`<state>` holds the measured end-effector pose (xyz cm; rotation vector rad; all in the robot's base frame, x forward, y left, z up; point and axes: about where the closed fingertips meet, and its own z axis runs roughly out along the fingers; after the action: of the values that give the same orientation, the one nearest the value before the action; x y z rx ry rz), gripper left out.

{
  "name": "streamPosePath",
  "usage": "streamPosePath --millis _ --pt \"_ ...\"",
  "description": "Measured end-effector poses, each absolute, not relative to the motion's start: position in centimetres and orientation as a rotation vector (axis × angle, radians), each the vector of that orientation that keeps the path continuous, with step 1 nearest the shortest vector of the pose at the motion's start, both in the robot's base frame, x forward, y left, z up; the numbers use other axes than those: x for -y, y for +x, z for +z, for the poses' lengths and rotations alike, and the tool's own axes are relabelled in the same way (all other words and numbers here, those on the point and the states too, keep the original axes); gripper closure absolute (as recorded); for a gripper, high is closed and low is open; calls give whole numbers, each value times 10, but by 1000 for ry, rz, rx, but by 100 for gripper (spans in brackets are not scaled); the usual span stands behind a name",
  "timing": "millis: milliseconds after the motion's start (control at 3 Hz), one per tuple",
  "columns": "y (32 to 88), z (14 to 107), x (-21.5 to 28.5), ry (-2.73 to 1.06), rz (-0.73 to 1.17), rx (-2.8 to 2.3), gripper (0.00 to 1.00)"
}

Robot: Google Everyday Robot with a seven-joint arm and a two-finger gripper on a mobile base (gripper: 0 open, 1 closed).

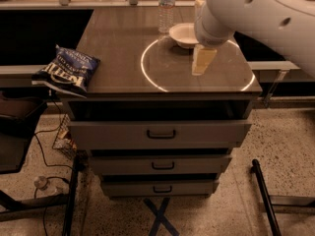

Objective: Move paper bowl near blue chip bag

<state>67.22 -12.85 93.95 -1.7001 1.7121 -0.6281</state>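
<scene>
The off-white paper bowl [181, 34] sits on the dark tabletop [123, 48] toward the back right, partly hidden by my white arm. The navy blue chip bag [67, 70] with white lettering lies at the table's front left edge, hanging a little over it. My gripper [203, 61] hangs below the arm over the tabletop, just in front of and to the right of the bowl, apart from it. Nothing shows between its pale fingers.
A clear plastic water bottle [167, 8] stands upright just behind and left of the bowl. A bright ring of light [147, 65] lies on the tabletop. Drawers [161, 133] face the front below. Cables and a chair sit on the floor at left.
</scene>
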Motion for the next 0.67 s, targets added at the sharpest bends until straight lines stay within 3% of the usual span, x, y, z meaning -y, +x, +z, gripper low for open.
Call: streamPosePath --millis 667 --pt "761 911 152 -1640 -659 -1687 0"
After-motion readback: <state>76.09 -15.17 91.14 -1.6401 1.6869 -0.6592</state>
